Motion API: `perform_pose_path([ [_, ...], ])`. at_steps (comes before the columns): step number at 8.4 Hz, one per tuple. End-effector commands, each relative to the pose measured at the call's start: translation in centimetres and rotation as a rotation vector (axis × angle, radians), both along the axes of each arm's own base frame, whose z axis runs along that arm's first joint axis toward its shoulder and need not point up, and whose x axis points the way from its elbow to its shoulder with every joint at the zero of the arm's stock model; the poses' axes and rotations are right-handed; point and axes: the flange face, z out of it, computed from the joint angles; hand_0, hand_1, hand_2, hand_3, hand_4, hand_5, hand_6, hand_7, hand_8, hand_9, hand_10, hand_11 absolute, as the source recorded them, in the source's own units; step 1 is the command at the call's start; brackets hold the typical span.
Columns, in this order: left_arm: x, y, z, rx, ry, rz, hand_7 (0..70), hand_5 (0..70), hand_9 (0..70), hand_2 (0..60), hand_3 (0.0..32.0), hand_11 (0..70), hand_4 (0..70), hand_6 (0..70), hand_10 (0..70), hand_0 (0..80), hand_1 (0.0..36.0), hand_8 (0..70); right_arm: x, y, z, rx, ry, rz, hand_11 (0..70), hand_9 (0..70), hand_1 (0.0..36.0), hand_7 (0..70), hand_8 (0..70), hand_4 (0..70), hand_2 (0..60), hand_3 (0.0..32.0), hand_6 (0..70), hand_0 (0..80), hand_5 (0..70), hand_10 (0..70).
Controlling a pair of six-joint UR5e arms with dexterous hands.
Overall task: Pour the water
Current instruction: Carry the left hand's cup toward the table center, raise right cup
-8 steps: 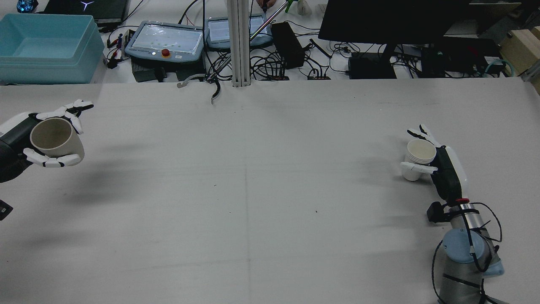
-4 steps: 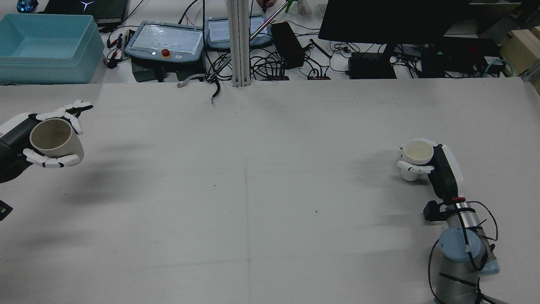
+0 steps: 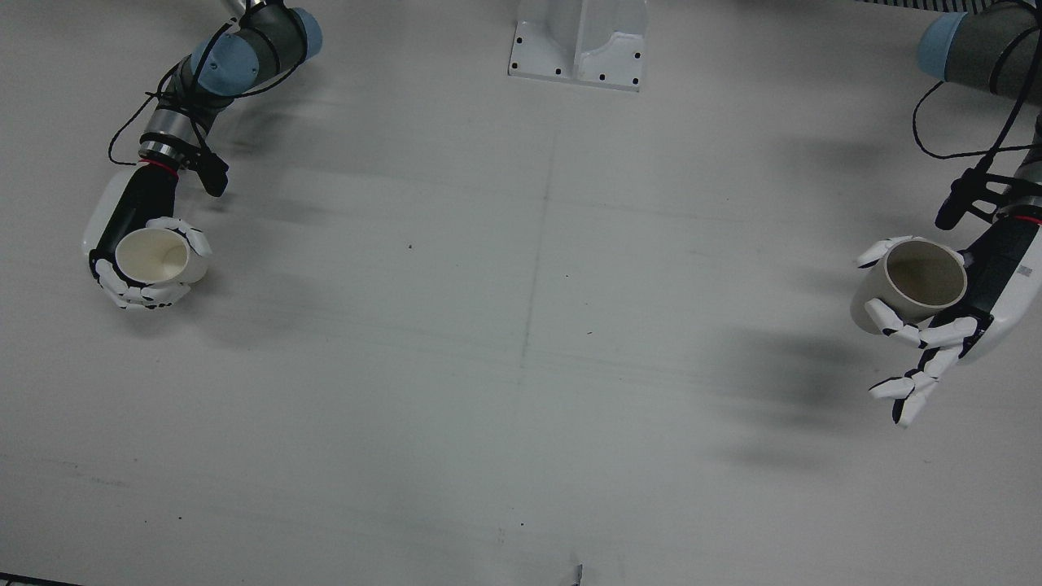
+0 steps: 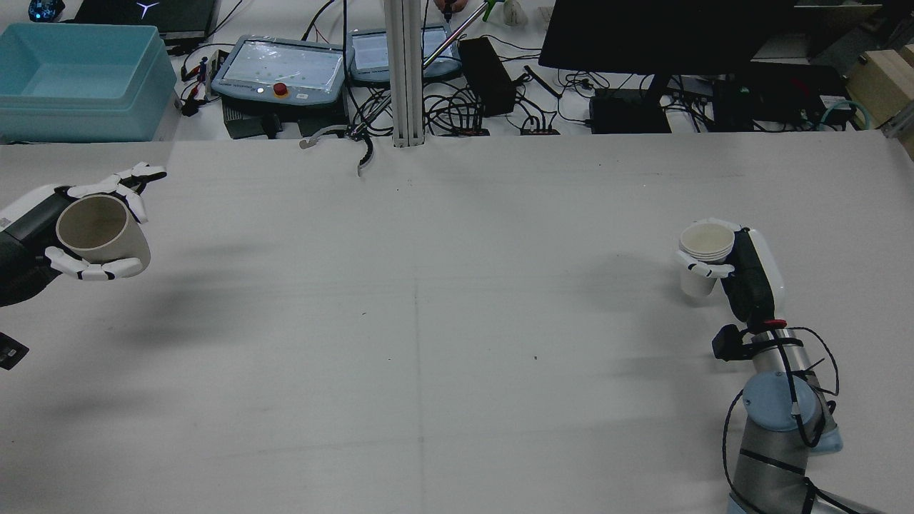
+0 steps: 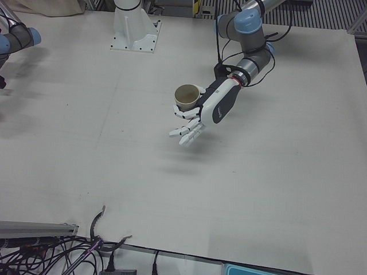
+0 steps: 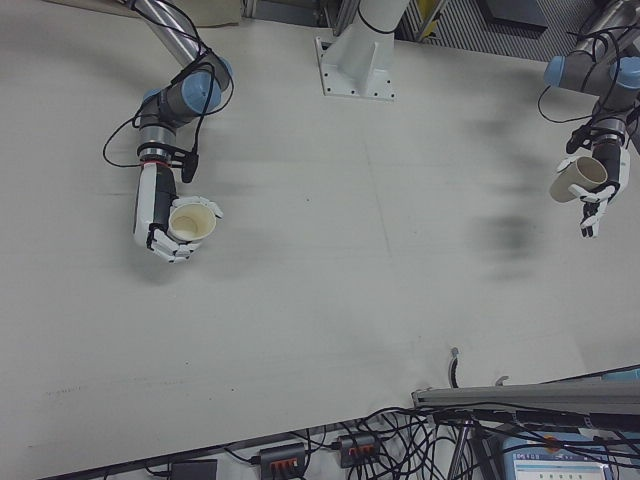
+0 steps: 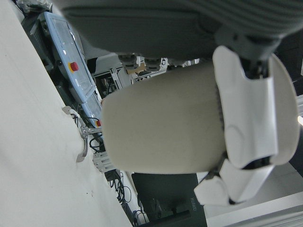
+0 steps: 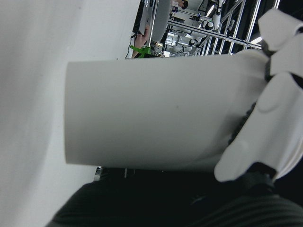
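Your left hand (image 4: pixel 78 228) gripped the beige cup (image 4: pixel 100 232) in the air over the table's (image 4: pixel 428 300) left edge, mouth up, a few fingers splayed free. Your right hand (image 4: pixel 735 268) was wrapped around the stacked white cups (image 4: pixel 703 253) at the right side, upright. No writing was readable on either.

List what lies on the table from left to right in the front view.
Right hand shut on a white cup → pedestal at the top edge → beige cup → left hand holding it.
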Motion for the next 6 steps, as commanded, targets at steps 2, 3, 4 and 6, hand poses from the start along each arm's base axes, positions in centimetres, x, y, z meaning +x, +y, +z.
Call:
perform_pose_path([
  [2,3.4,-2.4,-8.3,0.077,0.031,0.062,21.3,70.0,5.1,60.0,0.0,5.9,56.4,10.2,2.3,55.4,36.0,2.3,4.0,-2.5,-7.1,0.048,-0.036,0.088,70.0,70.0,24.6,70.0,70.0,57.4,60.0,0.0,70.0,55.0,70.0,54.1],
  [3,3.4,-2.2,-9.5,0.081,0.028,0.07,21.5,70.0,5.1,60.0,0.0,5.8,56.6,10.3,2.3,55.8,36.0,2.3,4.4,-2.6,-9.4,0.071,-0.001,0.099,70.0,70.0,24.5,70.0,70.0,54.9,60.0,0.0,70.0,56.1,70.0,54.0],
  [4,3.0,-1.9,-10.2,0.086,0.03,0.071,21.5,70.0,4.9,60.0,0.0,6.0,56.7,10.2,2.3,56.3,36.0,2.2,5.4,-2.8,-11.7,0.098,0.01,0.101,70.0,70.0,24.1,70.0,70.0,53.4,60.0,0.0,70.0,58.2,70.0,53.8],
  [6,2.5,-1.8,-10.2,0.076,0.022,0.076,21.3,70.0,4.9,60.0,0.0,6.1,56.5,10.0,2.4,56.1,36.0,2.1,14.6,-5.7,-19.7,0.251,0.187,0.064,70.0,70.0,24.5,70.0,70.0,51.0,60.0,0.0,70.0,60.8,70.0,56.1],
])
